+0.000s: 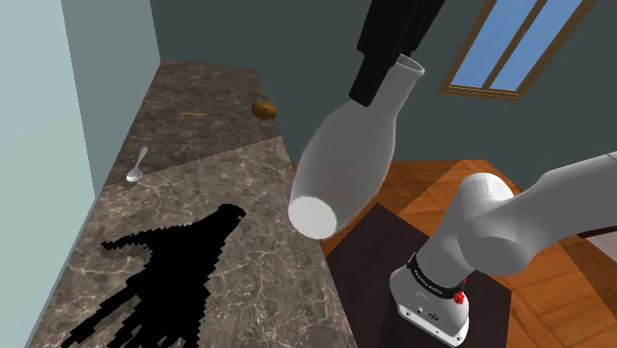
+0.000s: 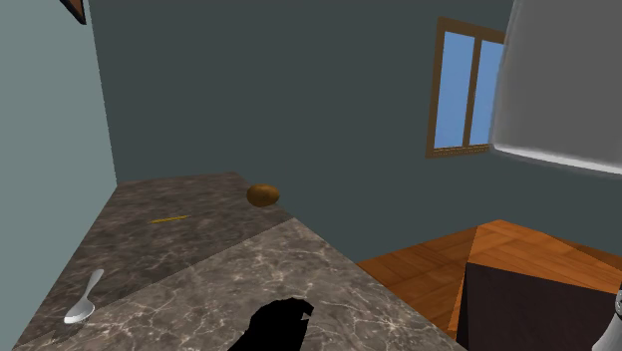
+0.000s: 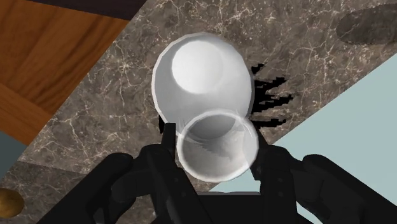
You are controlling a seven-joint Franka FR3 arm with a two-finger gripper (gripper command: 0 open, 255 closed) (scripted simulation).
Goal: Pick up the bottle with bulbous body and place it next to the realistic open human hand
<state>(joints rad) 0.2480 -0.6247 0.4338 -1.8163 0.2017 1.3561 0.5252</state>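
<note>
Carrying is the step in hand: the end effector (image 3: 213,156) has its 2 fingers closed on the neck of the white bottle (image 1: 346,148), which hangs tilted in the air over the marble tabletop (image 1: 222,158), close to its edge, with the base pointing down. The hand (image 1: 168,282) appears as a flat black shape lying on the tabletop, toward the shoulder view's lower left, apart from the bottle. Next, I judge, the arm must bring the bottle beside this shape, turn it upright, lower it, and only then release.
</note>
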